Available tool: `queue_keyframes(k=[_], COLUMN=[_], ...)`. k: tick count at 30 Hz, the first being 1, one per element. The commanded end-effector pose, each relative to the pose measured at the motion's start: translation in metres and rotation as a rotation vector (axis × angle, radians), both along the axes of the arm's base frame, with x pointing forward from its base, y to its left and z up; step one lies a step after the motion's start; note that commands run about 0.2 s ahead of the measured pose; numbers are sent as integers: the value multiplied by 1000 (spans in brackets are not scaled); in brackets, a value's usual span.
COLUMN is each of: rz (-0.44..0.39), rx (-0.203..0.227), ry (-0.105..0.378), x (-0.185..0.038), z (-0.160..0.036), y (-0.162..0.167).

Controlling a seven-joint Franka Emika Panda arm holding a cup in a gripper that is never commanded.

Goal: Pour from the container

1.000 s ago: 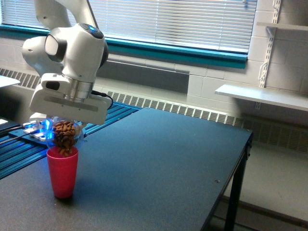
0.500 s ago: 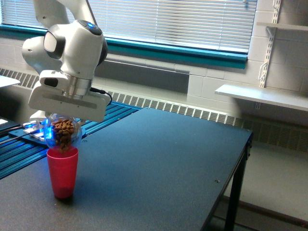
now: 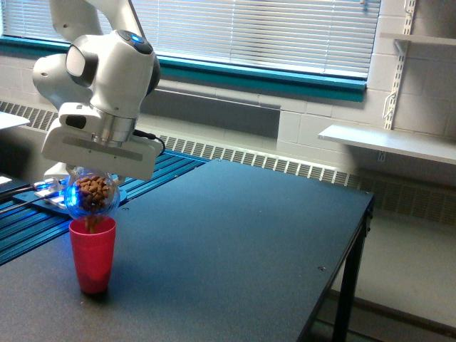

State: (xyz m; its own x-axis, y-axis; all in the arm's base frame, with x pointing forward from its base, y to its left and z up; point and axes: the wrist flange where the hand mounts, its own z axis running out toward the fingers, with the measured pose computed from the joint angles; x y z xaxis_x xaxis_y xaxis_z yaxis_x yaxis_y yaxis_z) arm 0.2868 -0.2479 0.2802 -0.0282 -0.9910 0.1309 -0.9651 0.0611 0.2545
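The container (image 3: 92, 193), a clear plastic tumbler holding brown nut-like pieces, hangs tipped over just above the red cup (image 3: 92, 255) at the exterior view's left. A few pieces fall from its lower edge into the red cup's mouth. My gripper (image 3: 94, 171) sits under the white arm's hand and is shut on the container; its fingers are mostly hidden behind the hand and the tumbler. The red cup stands upright on the dark table (image 3: 235, 242).
A blue-lit device (image 3: 53, 191) and blue rails lie behind the cup at the left. The table's right edge and a leg (image 3: 349, 285) drop off toward the floor. A white shelf (image 3: 388, 142) is on the far wall.
The pile of brown pieces in the container has shrunk and drawn up toward its middle. The hand has risen slightly and tilted the container further.
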Motion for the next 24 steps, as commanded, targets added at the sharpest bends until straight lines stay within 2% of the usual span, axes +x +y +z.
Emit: queue_keyframes(k=[1,9,24], rz=[13,-3,16], rx=[-4,3,3], ry=[3,28,63], x=[3,2,1], z=[6,7,7], y=[-2,-3,-2])
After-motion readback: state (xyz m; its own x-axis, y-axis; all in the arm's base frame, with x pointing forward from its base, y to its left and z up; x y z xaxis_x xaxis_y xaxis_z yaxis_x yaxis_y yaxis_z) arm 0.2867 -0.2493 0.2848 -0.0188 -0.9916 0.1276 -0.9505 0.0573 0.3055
